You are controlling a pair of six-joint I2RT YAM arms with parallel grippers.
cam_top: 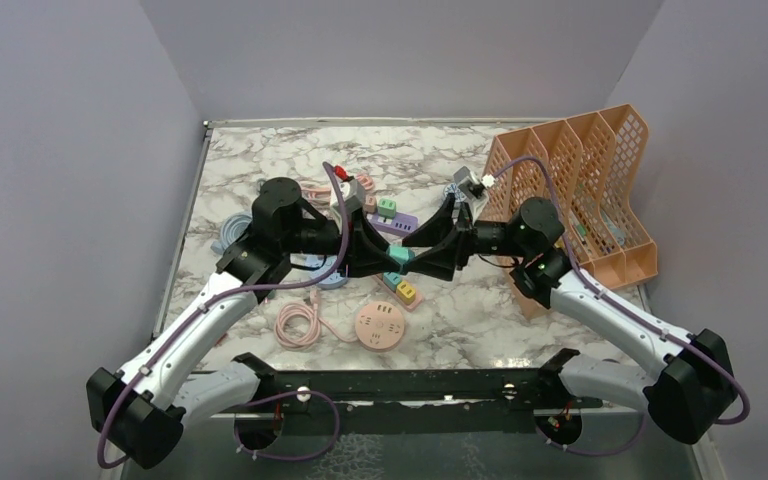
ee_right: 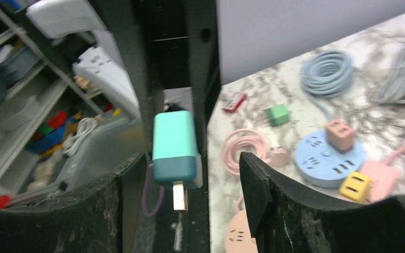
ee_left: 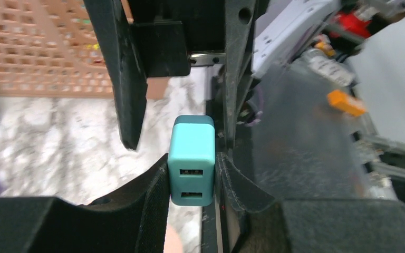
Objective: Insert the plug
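Left claw (ee_left: 192,171) clamped on teal plug (ee_left: 191,142). Right claw (ee_right: 192,161) fingers apart, plug's pronged end between them.

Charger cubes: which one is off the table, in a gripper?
The teal charger, clamped in the left gripper. The green cube, salmon cube and yellow cube are all down at table level.

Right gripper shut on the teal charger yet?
No: in the right wrist view the right gripper is open, fingers wider apart than the teal charger, a clear gap beside it.
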